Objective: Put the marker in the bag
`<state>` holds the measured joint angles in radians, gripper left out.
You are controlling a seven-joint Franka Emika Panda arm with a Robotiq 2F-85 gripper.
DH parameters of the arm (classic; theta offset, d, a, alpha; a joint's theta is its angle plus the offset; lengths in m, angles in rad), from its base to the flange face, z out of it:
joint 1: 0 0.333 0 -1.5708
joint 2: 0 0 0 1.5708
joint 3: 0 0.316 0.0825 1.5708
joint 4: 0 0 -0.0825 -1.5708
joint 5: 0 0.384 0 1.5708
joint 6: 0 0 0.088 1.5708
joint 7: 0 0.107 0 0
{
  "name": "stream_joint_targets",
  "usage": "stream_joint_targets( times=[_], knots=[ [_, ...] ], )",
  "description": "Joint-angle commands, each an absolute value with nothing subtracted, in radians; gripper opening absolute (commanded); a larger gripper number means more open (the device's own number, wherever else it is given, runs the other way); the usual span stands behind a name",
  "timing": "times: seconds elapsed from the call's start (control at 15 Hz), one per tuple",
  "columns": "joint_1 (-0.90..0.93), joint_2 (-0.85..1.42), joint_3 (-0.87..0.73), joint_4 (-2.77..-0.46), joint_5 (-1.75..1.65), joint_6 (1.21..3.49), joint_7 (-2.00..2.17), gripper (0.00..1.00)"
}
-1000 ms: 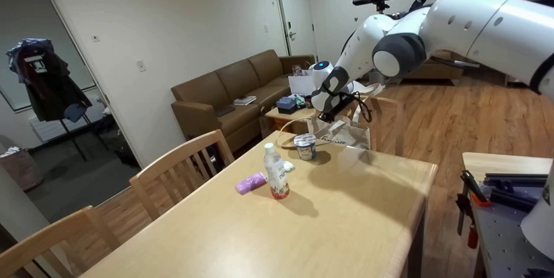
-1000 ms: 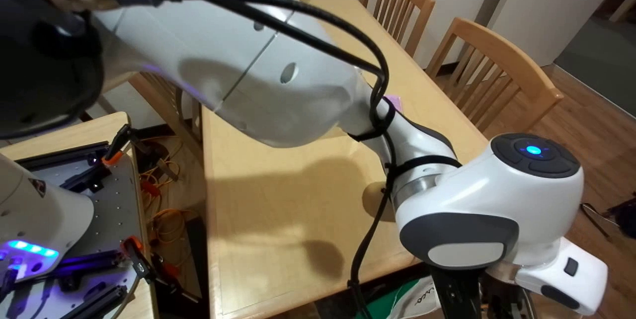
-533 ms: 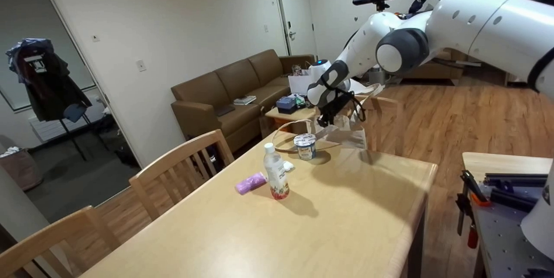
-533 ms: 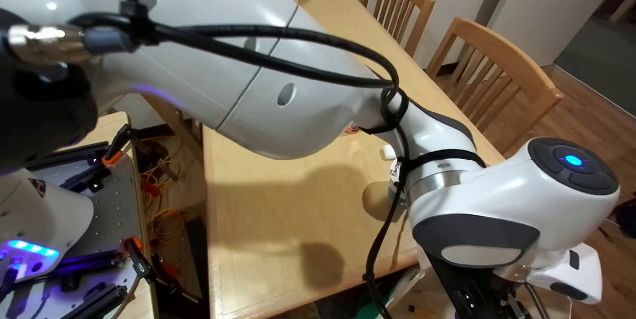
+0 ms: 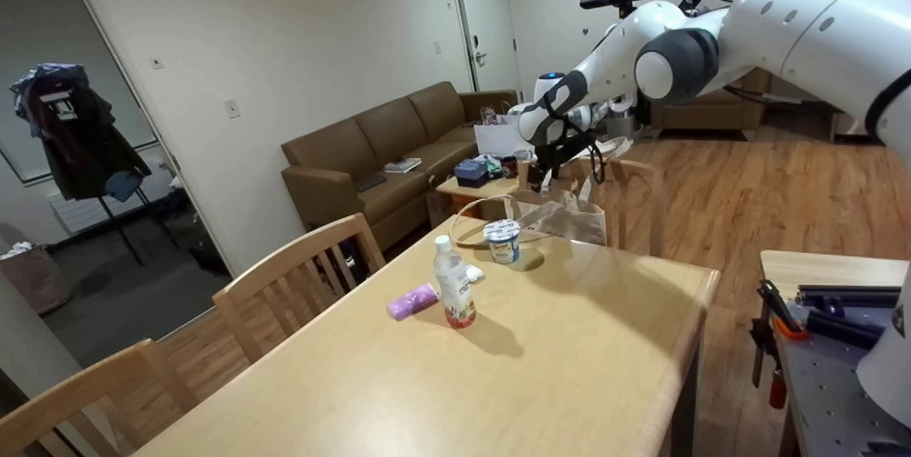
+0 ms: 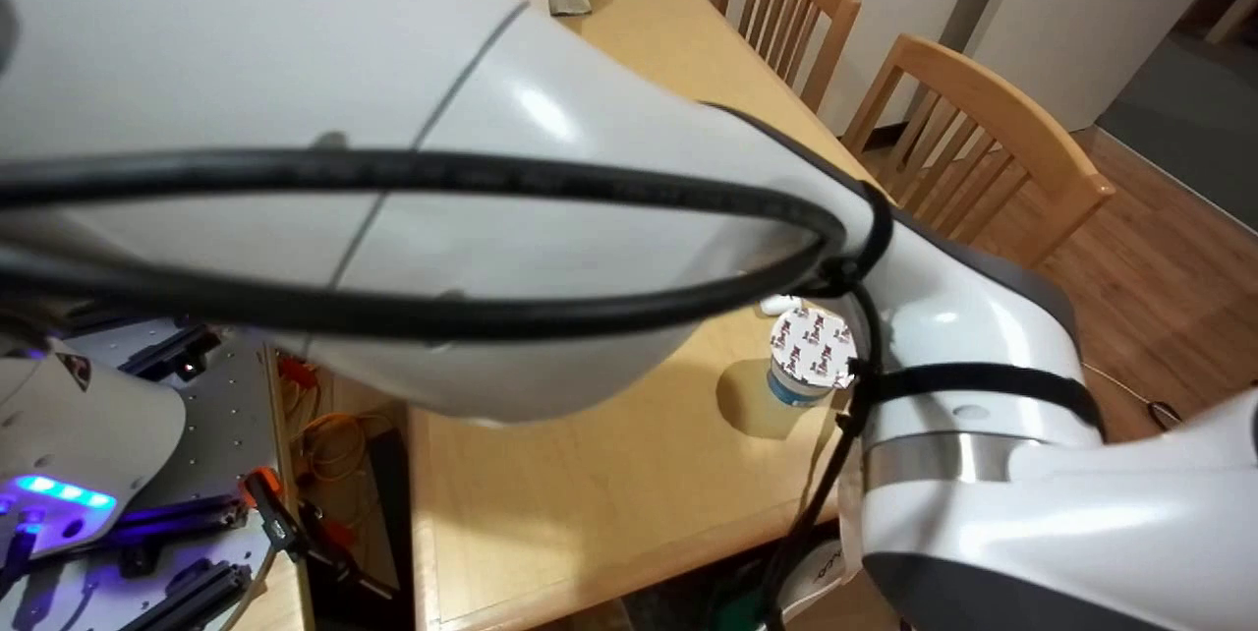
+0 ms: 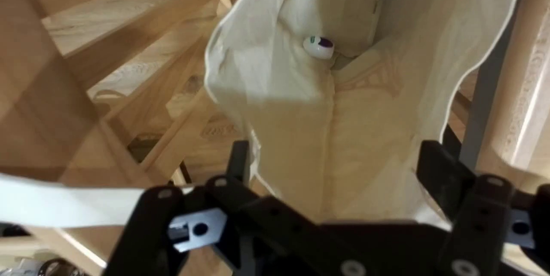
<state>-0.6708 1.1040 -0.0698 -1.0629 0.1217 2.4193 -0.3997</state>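
Pale wood makes up the surface, its end beside the fingers. These stand wide apart in the wrist view, above the bag, whose mouth gapes directly below them between the surface and a chair. Whether either of them touches the bag cannot be told. Deep inside it, farther down from the fingers, lies what looks like the marker: white and foreshortened, with a purple patch and a green mark. Nearest to the fingers on the surface is a cup with a printed lid, upright and seen in both exterior views. Farther from them lies a white item, too small to identify, near an upright bottle with a white cap. Just beside the bottle lies a purple roll. Well apart from the fingers, side chairs line the surface, and a brown sofa stands along the wall.
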Motion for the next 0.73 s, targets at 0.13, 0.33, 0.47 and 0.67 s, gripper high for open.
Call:
stream_joint_targets(
  times=[0.13, 0.33, 0.47, 0.67],
  knots=[
    [-0.834, 0.992, 0.095, -1.108, 0.18, 2.399, -0.756, 1.0],
    [-0.89, 0.939, 0.149, -1.145, 0.163, 2.36, -0.932, 1.0],
    [-0.912, 0.904, 0.171, -1.191, 0.153, 2.352, -1.037, 1.0],
    [-0.897, 0.943, 0.155, -1.139, 0.154, 2.363, -1.016, 1.0]
  ],
)
